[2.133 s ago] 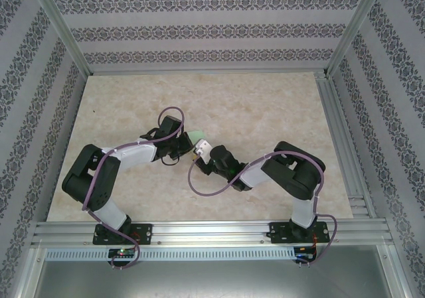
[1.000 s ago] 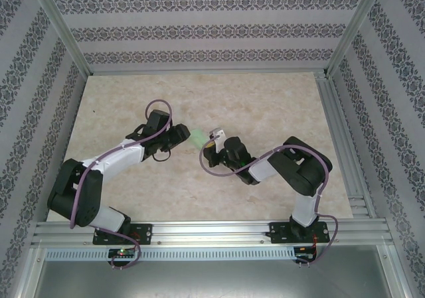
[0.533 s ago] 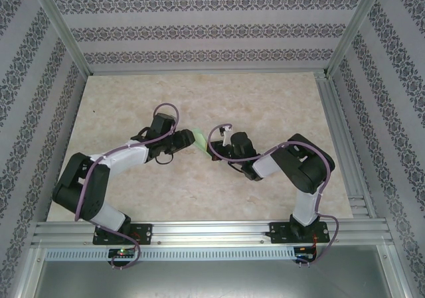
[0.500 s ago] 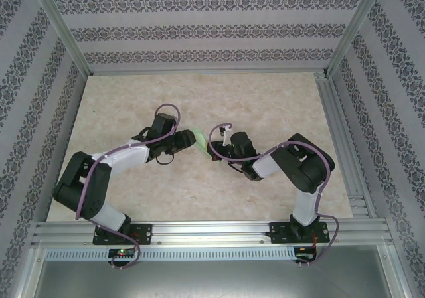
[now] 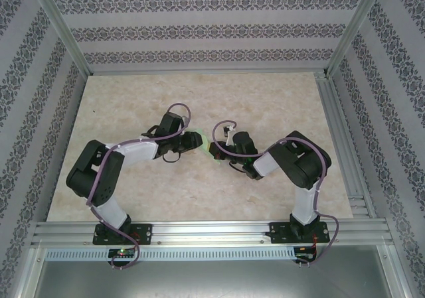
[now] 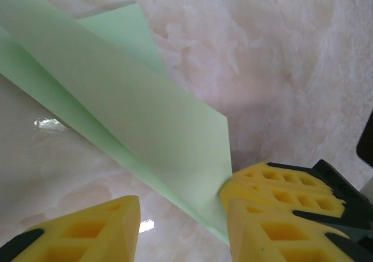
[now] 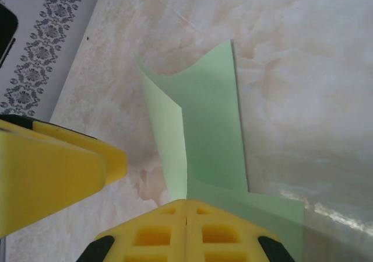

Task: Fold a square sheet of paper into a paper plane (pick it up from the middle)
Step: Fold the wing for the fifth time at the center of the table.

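The square sheet of paper, pale green and partly folded with a lengthwise crease, is held just above the table between the two arms. My right gripper is shut on its near end, and the paper fans out beyond the closed fingertips. My left gripper is open around the paper's lower corner. One of its yellow fingers stands apart from the paper, and the other is against the edge. From above, the left gripper and right gripper meet tip to tip, with a sliver of paper between them.
The beige marble-patterned table spreads out around both arms. Aluminium frame rails and patterned walls enclose it. Purple cables loop over each arm near the wrists.
The left gripper has moved right toward the right gripper and its jaws have opened around the paper's corner. The right gripper has shut on the paper and has turned slightly.
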Controlling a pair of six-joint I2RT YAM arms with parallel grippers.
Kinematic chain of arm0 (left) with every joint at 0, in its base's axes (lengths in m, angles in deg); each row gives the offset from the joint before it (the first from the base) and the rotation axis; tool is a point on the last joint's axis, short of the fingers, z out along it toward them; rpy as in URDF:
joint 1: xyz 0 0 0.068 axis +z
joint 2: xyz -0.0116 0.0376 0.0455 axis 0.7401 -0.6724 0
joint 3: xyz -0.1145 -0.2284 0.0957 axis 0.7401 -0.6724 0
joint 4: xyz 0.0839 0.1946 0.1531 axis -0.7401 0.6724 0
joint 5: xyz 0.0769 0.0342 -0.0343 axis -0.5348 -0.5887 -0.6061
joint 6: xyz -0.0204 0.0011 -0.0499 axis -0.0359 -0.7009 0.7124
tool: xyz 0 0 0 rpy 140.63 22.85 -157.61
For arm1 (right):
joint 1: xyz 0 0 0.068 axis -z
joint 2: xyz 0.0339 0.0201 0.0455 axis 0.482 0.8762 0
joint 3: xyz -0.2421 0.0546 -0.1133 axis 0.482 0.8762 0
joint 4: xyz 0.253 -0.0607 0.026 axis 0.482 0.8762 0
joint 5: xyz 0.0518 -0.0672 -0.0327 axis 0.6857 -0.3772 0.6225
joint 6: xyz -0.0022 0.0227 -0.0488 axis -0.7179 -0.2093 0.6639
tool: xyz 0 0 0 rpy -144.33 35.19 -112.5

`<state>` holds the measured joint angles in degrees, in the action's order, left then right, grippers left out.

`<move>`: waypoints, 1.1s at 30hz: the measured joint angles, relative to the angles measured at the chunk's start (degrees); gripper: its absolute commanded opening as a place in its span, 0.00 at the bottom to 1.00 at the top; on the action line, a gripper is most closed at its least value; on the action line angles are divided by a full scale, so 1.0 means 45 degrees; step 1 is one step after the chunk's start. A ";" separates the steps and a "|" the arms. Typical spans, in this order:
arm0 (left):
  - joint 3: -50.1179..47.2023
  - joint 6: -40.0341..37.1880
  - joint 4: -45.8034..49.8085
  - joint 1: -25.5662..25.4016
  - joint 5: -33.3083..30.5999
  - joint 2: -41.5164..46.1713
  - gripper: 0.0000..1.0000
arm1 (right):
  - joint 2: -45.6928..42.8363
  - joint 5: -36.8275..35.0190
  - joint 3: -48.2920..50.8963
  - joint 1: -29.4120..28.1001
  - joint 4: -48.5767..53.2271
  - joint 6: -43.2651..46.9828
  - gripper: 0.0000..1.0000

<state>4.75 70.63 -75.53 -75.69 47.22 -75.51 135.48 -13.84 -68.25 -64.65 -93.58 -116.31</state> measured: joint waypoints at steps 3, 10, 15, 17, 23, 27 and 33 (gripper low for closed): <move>0.0107 -0.0126 -0.0087 -0.0049 0.0131 -0.0194 0.43 | 0.0151 0.0015 0.0000 0.0083 0.0053 -0.0185 0.00; 0.0282 -0.0228 -0.0277 -0.0058 0.0432 -0.0364 0.42 | 0.0199 0.0015 -0.0097 0.0083 0.0291 -0.0272 0.00; 0.0495 -0.0359 -0.0379 -0.0068 0.0651 -0.0588 0.41 | 0.0267 0.0155 -0.0204 0.0146 0.0432 -0.0374 0.01; 0.0515 -0.0408 -0.0427 -0.0073 0.0680 -0.0670 0.41 | 0.0272 0.0311 -0.0209 0.0253 0.0427 -0.0432 0.01; 0.0398 -0.0398 -0.0432 -0.0073 0.0053 -0.0563 0.41 | 0.0092 0.0500 -0.0393 0.0325 0.1030 -0.0151 0.09; -0.0287 -0.0185 -0.0359 -0.0073 -0.1175 0.0209 0.40 | -0.0607 0.0520 -0.0578 0.0316 0.2205 0.0651 0.23; -0.1059 0.0087 -0.0053 -0.0073 -0.2671 0.1161 0.35 | -0.2273 -0.0005 -0.1010 -0.0185 0.4507 0.2569 0.37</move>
<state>-0.02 71.02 -75.77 -76.02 35.20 -70.28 125.25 -13.86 -72.80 -65.48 -73.30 -104.75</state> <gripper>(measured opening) 0.363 0.360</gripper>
